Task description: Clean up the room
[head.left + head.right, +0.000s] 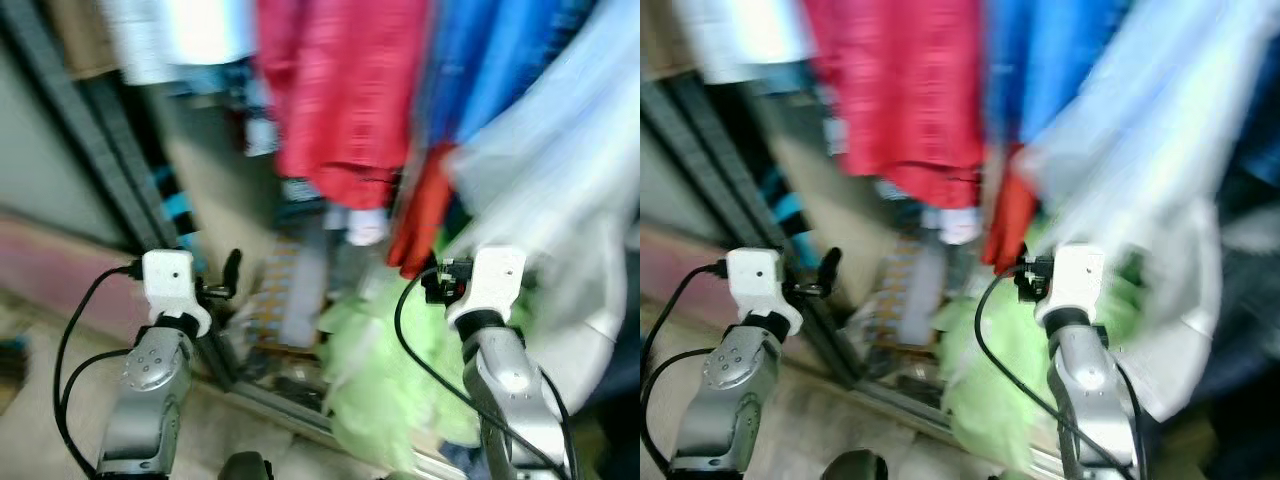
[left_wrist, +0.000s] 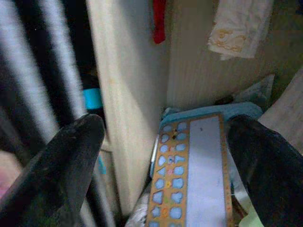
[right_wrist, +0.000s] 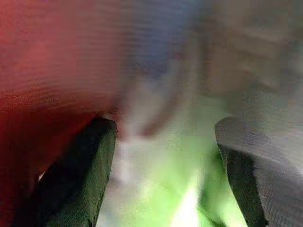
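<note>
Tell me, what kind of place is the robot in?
Probably a wardrobe or closet: a red garment and blue clothes hang above, with a green fluffy thing and a patterned board piled below.

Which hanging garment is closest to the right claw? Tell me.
The pale blue-white garment, hanging just above and to the right of the right claw; the red garment and blue garment hang farther left.

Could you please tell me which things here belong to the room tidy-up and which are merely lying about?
Likely for the tidy-up:
- fluffy lime-green fabric heap
- orange-framed shape-puzzle board
- left pincer and right pincer, both open

Just there:
- hanging red garment
- hanging blue garment
</note>
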Available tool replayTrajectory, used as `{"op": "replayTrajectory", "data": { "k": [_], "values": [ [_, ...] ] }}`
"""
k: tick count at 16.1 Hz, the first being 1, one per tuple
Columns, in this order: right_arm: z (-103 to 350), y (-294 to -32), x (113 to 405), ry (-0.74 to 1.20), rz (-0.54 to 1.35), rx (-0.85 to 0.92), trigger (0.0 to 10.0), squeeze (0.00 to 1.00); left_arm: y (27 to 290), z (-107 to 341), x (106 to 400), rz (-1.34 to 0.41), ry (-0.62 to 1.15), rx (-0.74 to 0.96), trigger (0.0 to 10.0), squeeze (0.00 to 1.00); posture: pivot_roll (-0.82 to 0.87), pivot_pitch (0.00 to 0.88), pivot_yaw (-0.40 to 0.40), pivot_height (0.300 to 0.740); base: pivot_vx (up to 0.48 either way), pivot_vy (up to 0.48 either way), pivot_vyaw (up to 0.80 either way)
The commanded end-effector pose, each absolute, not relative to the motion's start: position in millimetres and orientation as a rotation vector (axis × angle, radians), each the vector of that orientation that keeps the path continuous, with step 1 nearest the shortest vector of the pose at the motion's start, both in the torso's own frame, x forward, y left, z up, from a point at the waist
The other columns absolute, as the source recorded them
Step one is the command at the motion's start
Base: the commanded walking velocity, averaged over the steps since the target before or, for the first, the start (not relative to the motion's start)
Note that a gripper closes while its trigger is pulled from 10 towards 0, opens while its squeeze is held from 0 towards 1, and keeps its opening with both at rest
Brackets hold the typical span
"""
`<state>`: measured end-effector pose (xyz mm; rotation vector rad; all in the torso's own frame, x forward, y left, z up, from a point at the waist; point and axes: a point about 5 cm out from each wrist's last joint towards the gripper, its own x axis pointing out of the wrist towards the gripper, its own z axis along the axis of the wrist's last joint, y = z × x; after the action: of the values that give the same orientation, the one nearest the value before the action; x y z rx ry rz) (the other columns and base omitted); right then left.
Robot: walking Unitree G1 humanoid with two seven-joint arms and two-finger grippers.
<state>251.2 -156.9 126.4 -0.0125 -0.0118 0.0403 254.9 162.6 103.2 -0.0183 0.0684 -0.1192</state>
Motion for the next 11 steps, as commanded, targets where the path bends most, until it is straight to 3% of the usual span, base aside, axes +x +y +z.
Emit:
{"op": "replayTrajectory", "data": {
  "k": [1, 11],
  "values": [
    [129.5, -150.3, 252.7, -0.027, 0.097, 0.007, 10.0, 0.00, 159.1, 110.9, 256.8, -0.138, 0.044, -0.005, 10.0, 0.00, 0.00, 0.000, 0.011, 0.740, 0.000, 0.000, 0.80],
    [127.0, -147.3, 251.9, 0.006, 0.166, 0.053, 10.0, 0.00, 153.8, 120.3, 260.8, -0.155, 0.008, -0.004, 10.0, 0.00, 0.00, 0.000, -0.004, 0.740, 0.000, 0.000, 0.80]
  ]
}}
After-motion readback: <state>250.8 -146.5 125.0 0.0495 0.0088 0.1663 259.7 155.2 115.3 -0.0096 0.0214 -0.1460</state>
